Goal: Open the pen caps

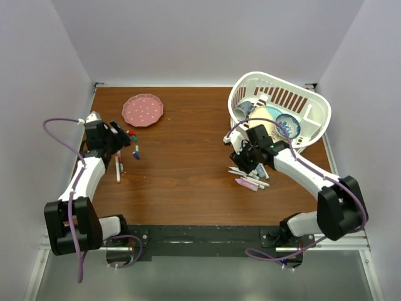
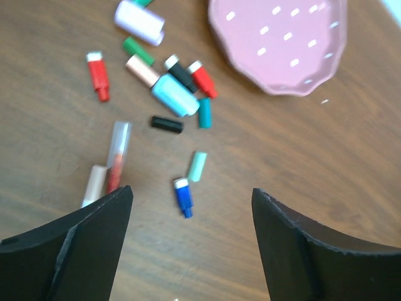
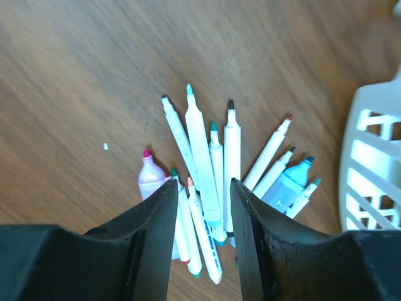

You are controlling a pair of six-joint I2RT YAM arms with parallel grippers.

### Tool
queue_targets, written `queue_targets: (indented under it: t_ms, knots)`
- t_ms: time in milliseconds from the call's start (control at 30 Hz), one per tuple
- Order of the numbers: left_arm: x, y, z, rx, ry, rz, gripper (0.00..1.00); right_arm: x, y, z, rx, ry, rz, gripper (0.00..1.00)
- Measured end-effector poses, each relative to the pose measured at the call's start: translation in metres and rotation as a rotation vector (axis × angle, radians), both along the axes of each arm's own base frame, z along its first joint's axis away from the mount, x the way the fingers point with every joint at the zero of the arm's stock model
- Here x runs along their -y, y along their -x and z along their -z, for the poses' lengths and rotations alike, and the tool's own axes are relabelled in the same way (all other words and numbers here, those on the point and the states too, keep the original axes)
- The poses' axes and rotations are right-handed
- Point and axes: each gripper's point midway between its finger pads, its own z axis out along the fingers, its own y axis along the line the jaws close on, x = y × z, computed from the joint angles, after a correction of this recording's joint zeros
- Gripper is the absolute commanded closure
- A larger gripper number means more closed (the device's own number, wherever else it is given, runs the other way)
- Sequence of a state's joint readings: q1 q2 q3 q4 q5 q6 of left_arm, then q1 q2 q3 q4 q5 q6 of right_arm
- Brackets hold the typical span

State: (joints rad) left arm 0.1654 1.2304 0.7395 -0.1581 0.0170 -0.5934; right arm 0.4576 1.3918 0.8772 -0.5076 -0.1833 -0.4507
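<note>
Leftward, pen caps (image 2: 175,95) lie near the plate (image 2: 276,88) rim; bare table (image 1: 188,157) beyond.

We see the left arm (image 1: 84,179) and right arm (image 1: 301,170) built alike: white shells between bulky black joint housings, bases on a black rail (image 1: 200,235) along the table's (image 1: 188,138) near edge. A purple cable (image 1: 61,120) loops beside each arm. The left hand (image 2: 191,197) and right hand (image 3: 202,185) are matte black, their fingers (image 2: 81,244) broad, tapering wedges.
</note>
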Motion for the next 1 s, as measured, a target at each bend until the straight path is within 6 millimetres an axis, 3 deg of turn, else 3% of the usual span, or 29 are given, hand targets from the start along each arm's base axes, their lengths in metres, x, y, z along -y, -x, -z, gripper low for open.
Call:
queue_targets:
  t_ms: [133,233,467,767,1000]
  knots:
    - [-0.004,0.01,0.022,-0.079,-0.029,0.019,0.51,-0.009,-0.001,-0.024,0.051,-0.068,-0.031,0.56]
    - [-0.01,0.013,0.046,-0.195,-0.073,0.061,0.6,-0.014,0.001,-0.032,0.061,-0.098,-0.049,0.56]
    - [-0.039,-0.01,0.073,-0.371,-0.213,0.112,0.62,-0.02,0.007,-0.038,0.055,-0.135,-0.077,0.56]
    - [-0.047,-0.01,0.104,-0.504,-0.253,0.173,0.62,-0.023,0.011,-0.038,0.039,-0.153,-0.094,0.56]
    - [-0.049,-0.017,0.103,-0.506,-0.262,0.186,0.74,-0.024,0.012,-0.038,0.036,-0.156,-0.097,0.56]
